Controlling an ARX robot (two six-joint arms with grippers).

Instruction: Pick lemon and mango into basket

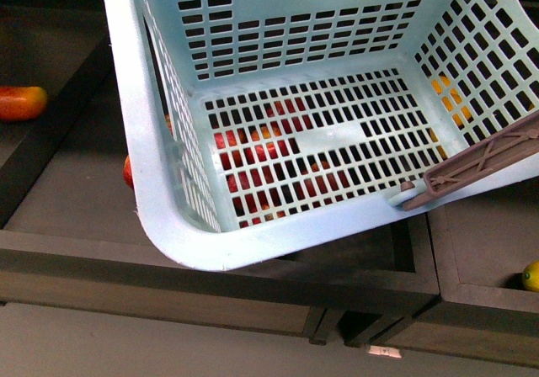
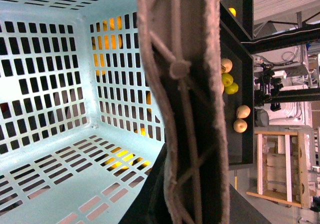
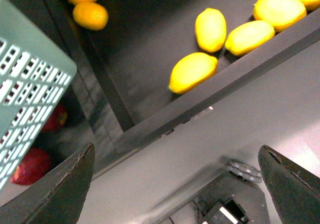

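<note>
**Basket and left arm.** The light blue slotted basket (image 1: 160,183) hangs tilted above the dark display bins (image 1: 253,272), and its floor is bare. Its brown handle (image 1: 488,158) crosses the near right corner. In the left wrist view the handle runs in a wavy band past the camera. The left gripper (image 2: 182,194) has its dark fingers (image 2: 150,199) closed against the handle, pinching it.

**Right arm.** The right gripper (image 3: 175,184) hovers just outside the front wall of a bin, over grey floor. Its fingers (image 3: 60,189) are spread wide with nothing between them.

**Lemon.** The lemon (image 3: 192,72), bright yellow and oval, lies inside that bin against the front wall. It is near the right gripper but apart from it. More lemons (image 3: 249,36) lie just beside it along the same wall, two of them touching. In the front view a yellow fruit (image 1: 530,276) shows at the frame's edge in the bin to the right of the basket. It is cut off too far to name.

**Mango.** The mango (image 1: 21,102) is elongated and orange-red, fading to yellow at one end. It lies in the leftmost bin, well apart from the basket.

**Other produce.**
- Red fruits (image 1: 253,154) show through the basket's floor slots, in the bin beneath it.
- Oranges (image 3: 90,15) sit further back in the lemon bin.
- Yellow-green apples (image 2: 227,79) rest in a bin beyond the handle.
</note>
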